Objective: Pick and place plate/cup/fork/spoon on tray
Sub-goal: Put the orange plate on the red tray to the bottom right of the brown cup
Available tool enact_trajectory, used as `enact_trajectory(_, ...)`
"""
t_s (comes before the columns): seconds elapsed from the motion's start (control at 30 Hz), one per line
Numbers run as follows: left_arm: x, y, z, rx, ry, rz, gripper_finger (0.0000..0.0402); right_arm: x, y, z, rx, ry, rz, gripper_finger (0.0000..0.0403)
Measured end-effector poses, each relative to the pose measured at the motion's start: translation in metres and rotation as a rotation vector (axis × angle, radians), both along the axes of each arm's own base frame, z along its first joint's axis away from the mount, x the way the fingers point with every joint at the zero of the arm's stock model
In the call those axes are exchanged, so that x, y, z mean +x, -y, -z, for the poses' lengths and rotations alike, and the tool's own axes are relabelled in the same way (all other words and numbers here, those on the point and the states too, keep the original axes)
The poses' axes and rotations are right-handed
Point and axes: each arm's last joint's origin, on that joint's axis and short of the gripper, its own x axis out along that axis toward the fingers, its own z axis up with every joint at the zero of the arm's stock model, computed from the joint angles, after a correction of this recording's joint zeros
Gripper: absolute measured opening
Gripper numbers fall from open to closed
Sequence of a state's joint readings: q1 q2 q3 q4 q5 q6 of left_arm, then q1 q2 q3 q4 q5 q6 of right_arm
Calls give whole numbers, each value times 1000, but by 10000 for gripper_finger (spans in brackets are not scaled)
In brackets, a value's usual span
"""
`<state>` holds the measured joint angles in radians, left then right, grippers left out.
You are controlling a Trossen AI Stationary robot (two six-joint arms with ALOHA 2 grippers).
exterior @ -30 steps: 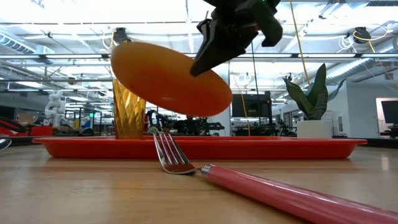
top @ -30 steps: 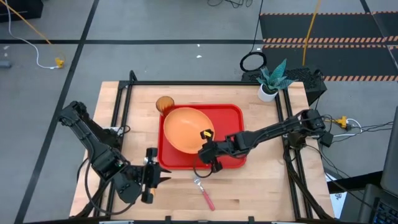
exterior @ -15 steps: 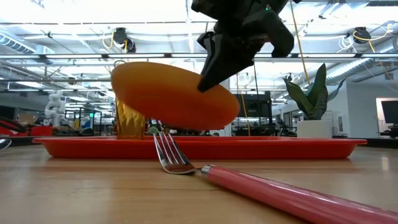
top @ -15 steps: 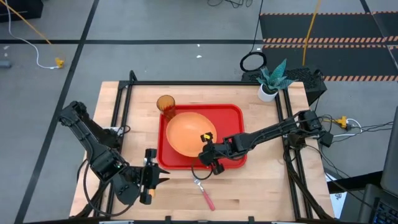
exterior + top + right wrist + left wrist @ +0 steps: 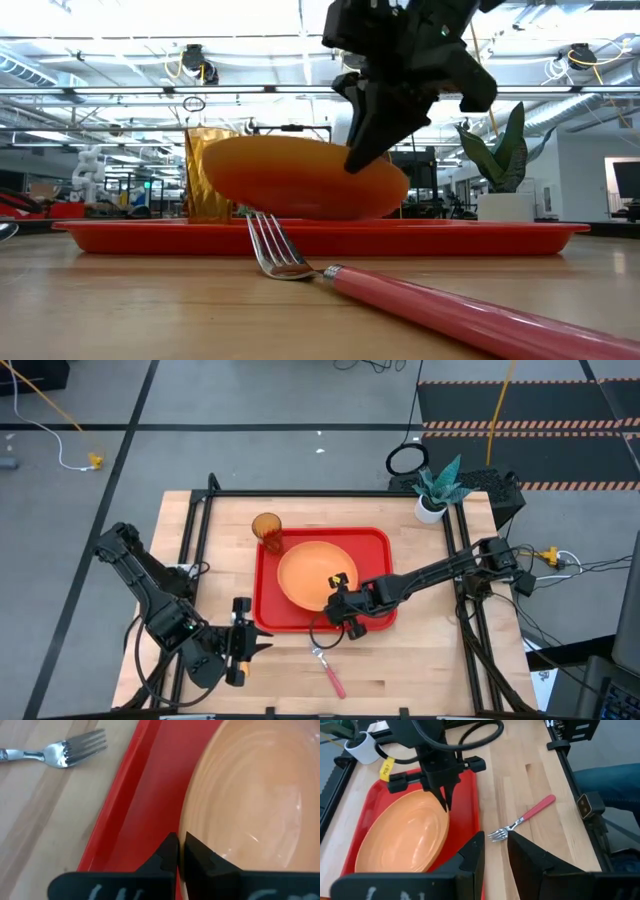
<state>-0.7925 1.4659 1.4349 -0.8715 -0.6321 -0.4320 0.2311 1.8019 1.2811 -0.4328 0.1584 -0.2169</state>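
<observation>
My right gripper [image 5: 372, 150] pinched the orange plate's [image 5: 317, 577] near rim, tilted just above the red tray [image 5: 377, 541]; releasing early risked it sliding into the amber cup [image 5: 266, 528].

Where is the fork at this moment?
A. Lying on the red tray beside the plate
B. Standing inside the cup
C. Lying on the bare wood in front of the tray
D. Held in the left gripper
C: the fork lies flat on the wooden table, outside the rim of the tray; neither gripper touches it.
</observation>
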Motion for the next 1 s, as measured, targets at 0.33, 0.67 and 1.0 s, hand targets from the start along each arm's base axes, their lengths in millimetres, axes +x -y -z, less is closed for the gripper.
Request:
enact_trajectory(0.33,1,-1,0,1,4,-8,88,-4,3,10,-29,-9,13,0)
enact_trajectory(0.67,2,-1,0,0,7,-10,88,0,3,17,-24,-5,15,0)
enact_trajectory(1.0,2,-1,0,1,9,-8,88,4,3,30,-35,-27,10,0)
